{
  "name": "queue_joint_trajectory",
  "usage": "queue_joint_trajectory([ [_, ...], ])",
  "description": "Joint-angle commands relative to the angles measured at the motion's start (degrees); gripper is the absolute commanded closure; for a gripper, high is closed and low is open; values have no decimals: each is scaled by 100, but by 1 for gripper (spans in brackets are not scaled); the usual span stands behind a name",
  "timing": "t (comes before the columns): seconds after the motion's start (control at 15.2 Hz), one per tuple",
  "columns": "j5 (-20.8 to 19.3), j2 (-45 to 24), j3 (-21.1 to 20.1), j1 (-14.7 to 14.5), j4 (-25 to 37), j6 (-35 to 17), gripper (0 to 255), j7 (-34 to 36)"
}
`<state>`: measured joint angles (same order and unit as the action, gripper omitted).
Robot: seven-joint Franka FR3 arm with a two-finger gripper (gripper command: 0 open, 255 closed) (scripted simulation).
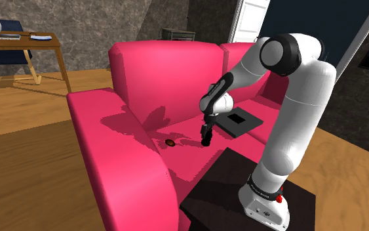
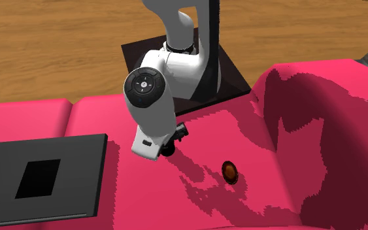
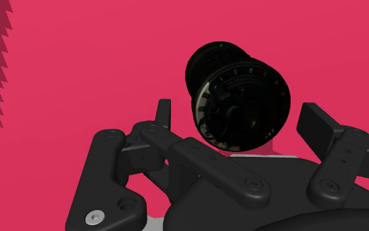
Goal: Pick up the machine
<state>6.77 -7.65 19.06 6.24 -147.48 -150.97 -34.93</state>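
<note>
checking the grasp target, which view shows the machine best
Wrist view: the black dial-marked machine sits large on the pink sofa between the open jaws. In the shoulder and second exterior views it is a dark speck under the arm.

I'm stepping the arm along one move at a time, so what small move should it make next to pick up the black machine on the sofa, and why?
Probably shut the gripper. In the wrist view its fingers stand apart with the black machine between them, neither touching it, and it rests on the pink sofa.
</note>
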Motion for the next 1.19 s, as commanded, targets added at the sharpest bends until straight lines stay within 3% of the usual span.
queue_joint_trajectory([
  [0.0,68,-82,-24,8,2,-78,0,-47],
  [0.07,64,-79,-23,8,10,-65,255,-44],
  [0.66,68,-83,-24,8,2,-78,255,-47],
  [1.12,-403,535,107,-41,3,493,255,296],
])
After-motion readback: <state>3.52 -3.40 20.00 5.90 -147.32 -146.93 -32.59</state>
